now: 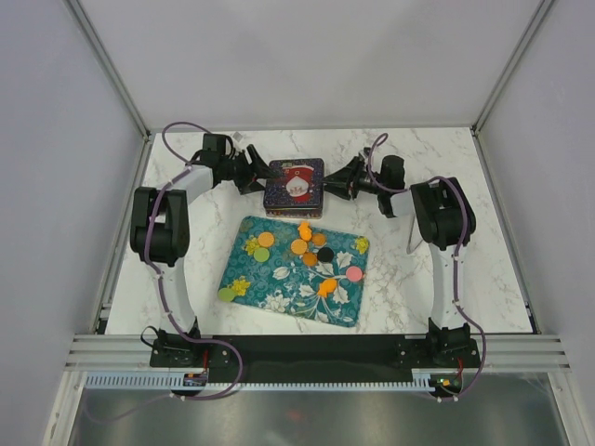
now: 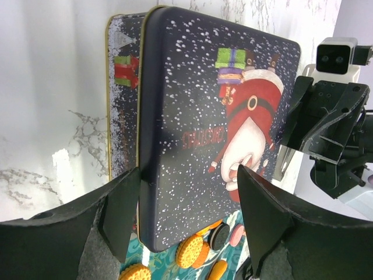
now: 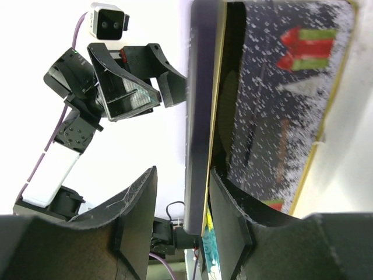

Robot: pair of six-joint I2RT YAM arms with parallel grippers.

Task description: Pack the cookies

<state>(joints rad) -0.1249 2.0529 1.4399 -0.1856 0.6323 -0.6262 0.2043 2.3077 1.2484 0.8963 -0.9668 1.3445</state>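
The cookies [image 1: 307,246], mostly orange with a black, a pink and green ones, lie on a teal flowered tray [image 1: 279,299]; a few cookies [image 2: 192,252] show under the lid's edge in the left wrist view. Behind the tray stands a dark blue Santa tin [image 1: 295,184]. Its lid [image 2: 198,116] sits shifted off the base [image 2: 121,116]. My left gripper [image 1: 258,175] [image 2: 187,175] is open at the lid's left edge. My right gripper [image 1: 335,181] [image 3: 182,172] is open astride the lid's rim [image 3: 201,87], one finger in the gap above the base [image 3: 280,105].
The tin and tray rest on a white marbled table [image 1: 418,269] inside a walled booth with metal corner posts [image 1: 112,65]. Both arms reach inward from the near edge, their elbows standing at the left and right of the tray.
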